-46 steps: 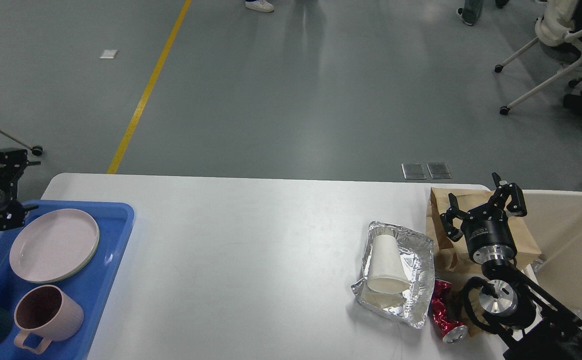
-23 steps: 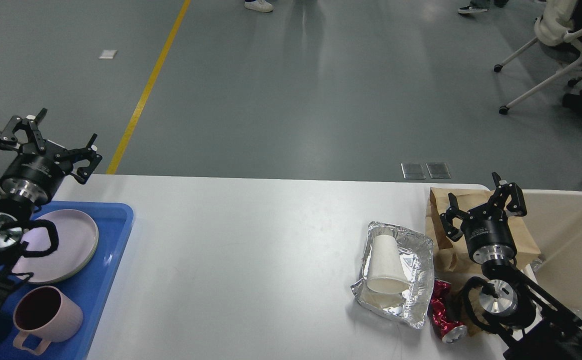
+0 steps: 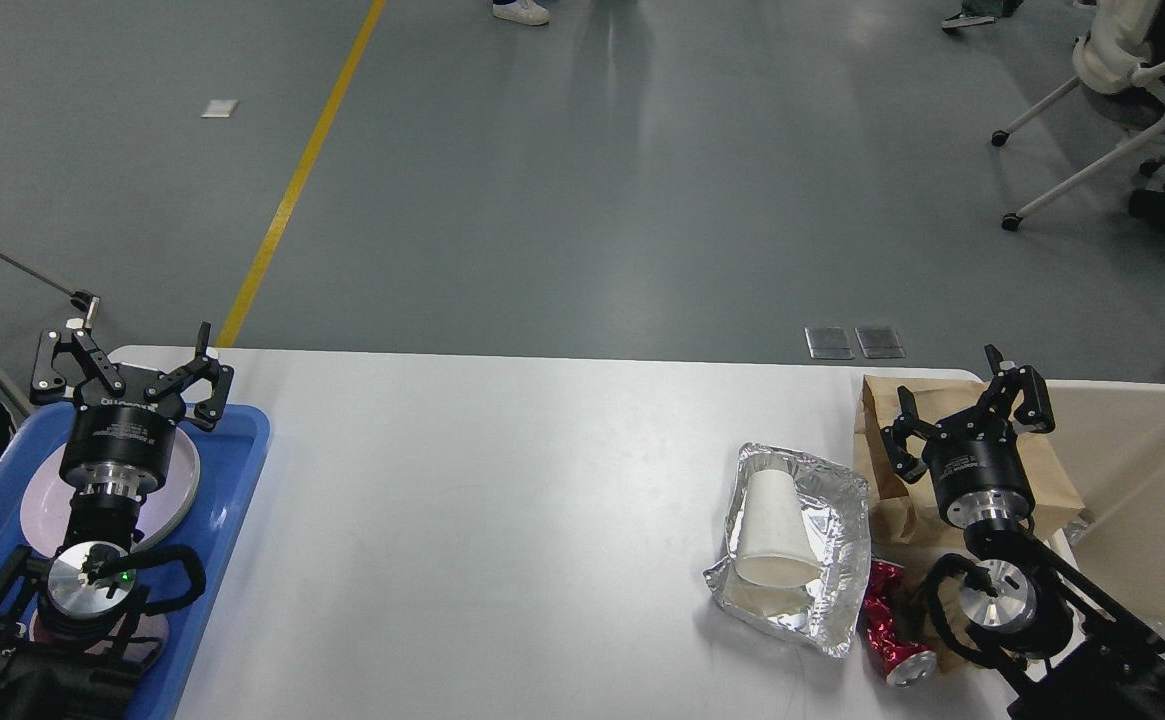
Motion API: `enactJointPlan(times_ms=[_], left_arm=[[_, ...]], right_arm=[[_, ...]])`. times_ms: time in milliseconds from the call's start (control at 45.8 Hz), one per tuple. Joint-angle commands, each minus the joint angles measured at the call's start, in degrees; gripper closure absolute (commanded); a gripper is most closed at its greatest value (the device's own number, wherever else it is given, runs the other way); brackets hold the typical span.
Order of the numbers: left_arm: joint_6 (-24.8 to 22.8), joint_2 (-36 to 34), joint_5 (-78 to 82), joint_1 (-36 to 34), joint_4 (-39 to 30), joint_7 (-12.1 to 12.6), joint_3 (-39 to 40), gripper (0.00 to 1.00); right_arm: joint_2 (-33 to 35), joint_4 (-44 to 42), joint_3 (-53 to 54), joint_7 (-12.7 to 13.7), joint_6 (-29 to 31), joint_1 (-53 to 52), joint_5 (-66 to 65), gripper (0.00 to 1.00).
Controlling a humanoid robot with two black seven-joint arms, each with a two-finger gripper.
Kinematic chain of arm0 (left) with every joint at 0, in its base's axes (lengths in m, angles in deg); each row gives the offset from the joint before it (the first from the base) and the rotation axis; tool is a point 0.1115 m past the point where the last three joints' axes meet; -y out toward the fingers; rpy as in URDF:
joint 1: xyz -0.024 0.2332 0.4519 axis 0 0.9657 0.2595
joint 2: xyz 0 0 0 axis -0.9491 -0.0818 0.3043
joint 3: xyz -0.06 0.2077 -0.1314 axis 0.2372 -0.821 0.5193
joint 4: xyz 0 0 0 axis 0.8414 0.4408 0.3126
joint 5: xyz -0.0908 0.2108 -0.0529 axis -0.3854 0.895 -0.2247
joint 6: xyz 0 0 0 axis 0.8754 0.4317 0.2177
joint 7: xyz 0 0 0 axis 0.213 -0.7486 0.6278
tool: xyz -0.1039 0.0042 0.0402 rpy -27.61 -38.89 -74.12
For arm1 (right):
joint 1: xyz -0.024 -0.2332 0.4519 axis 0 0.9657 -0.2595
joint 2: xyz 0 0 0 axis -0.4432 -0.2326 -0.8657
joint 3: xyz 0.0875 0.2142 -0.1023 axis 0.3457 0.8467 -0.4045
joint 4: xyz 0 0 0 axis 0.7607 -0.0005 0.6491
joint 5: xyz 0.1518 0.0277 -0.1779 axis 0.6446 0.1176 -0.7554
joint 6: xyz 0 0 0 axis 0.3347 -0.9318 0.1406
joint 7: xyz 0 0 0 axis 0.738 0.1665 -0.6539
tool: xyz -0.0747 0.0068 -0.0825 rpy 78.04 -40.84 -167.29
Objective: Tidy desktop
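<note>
The white desktop (image 3: 502, 520) fills the lower view. A crumpled foil tray (image 3: 847, 590) lies at the right with a white paper cup (image 3: 774, 532) on its side in it. A crushed red can (image 3: 887, 625) lies beside the foil, and a brown paper bag (image 3: 887, 400) is behind it. My right gripper (image 3: 964, 405) is open and empty over the bag. My left gripper (image 3: 127, 365) is open and empty above the far edge of the blue tray (image 3: 232, 470), over a pink plate (image 3: 177, 485).
A beige bin (image 3: 1142, 450) stands off the desktop's right end. The pink mug is mostly hidden under my left arm. Office chairs (image 3: 1132, 110) stand on the floor at the far right. A yellow line (image 3: 292, 190) runs along the floor.
My left arm swung in from the left edge and now stands over the blue tray, covering the mug. The right arm has not moved.
</note>
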Motion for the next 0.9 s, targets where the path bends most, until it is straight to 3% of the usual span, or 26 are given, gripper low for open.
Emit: enactJointPlan(times_ms=[0, 350, 874], left_arm=[[0.3, 2.3, 0.4, 0.2, 0.7, -0.2, -0.2, 0.04], [-0.8, 2.4, 0.1, 0.9, 0.9, -1.0, -0.1, 0.04], [-2.1, 3.9, -1.2, 1.0, 0.8, -0.1, -1.1, 0.04]], right_arm=[[0.0, 0.0, 0.0, 0.0, 0.0, 0.0, 0.0, 0.0], [0.0, 0.0, 0.0, 0.0, 0.0, 0.0, 0.0, 0.0], [0.0, 0.0, 0.0, 0.0, 0.0, 0.0, 0.0, 0.0]])
